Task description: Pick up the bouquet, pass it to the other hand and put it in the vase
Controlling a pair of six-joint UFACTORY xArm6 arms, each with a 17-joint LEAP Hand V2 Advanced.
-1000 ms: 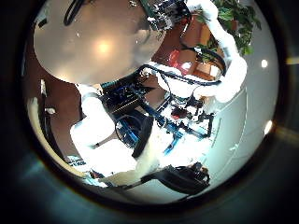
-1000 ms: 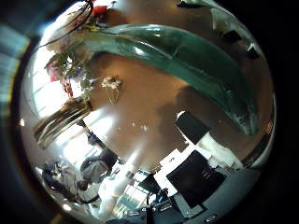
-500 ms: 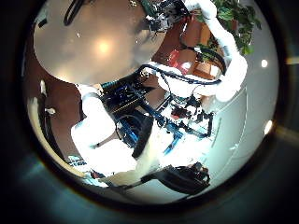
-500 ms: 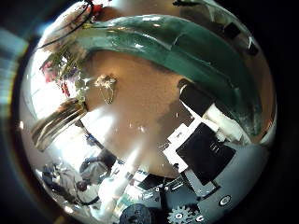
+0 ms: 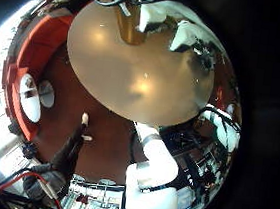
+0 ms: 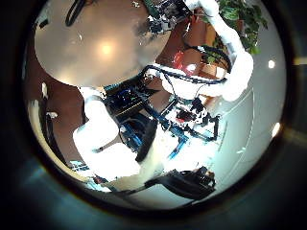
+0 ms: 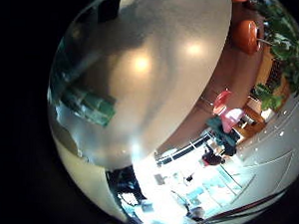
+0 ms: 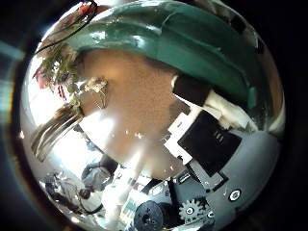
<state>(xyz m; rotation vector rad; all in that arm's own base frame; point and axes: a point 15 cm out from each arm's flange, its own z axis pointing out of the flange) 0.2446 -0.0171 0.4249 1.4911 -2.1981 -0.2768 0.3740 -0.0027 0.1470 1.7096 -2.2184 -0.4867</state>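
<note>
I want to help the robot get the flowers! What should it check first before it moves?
1. Bouquet lying on the table, untouched: ok.
2. Right hand empty and relaxed, ready to grab: ok.
3. Right hand's palm close over the bouquet: not ok, the bouquet is still off to one side.
4. Left hand ready to receive: cannot tell.
5. Vase spotted and standing upright: cannot tell.

Both left palm views look from well above onto the round table (image 5: pixel 134 69), sharing its top and the right robot hand (image 6: pixel 173 11) at its far edge. The right thumb-side view sits near the bouquet (image 8: pixel 67 82) (vase (image 8: pixel 58 130) beside it); the little-finger view faces the tabletop with something green at its left.
</note>
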